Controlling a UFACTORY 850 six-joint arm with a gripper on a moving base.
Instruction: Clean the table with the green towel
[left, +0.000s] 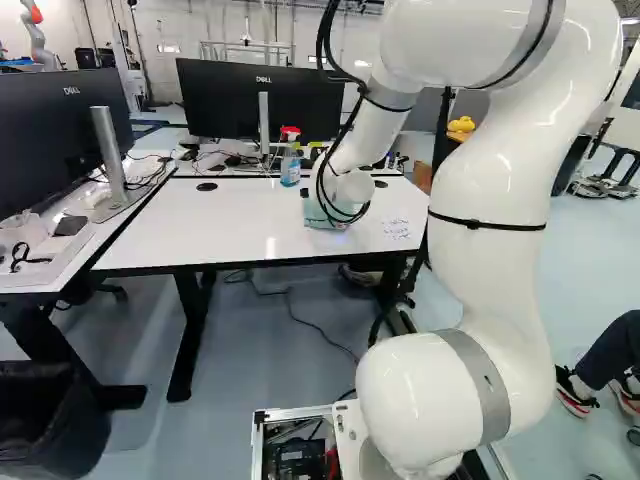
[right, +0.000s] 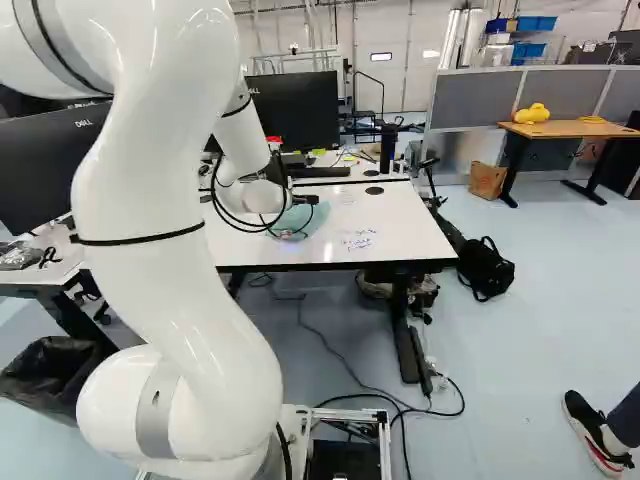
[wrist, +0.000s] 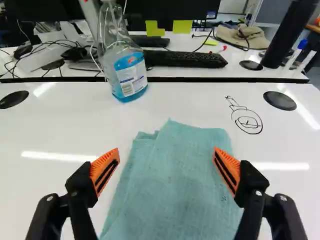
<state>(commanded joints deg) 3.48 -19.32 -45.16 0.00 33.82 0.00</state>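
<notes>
End effector (wrist: 166, 160) wide, nothing gripped; green towel (wrist: 175, 192) flat below. Closing too high prob. skims thin fabric; fwd overshoot w/ wipe could tip spray bottle (wrist: 130, 77).

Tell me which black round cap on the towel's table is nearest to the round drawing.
The cap just beside the drawing; the other cap lies on the opposite side of the spray bottle, far from the drawing.
</notes>
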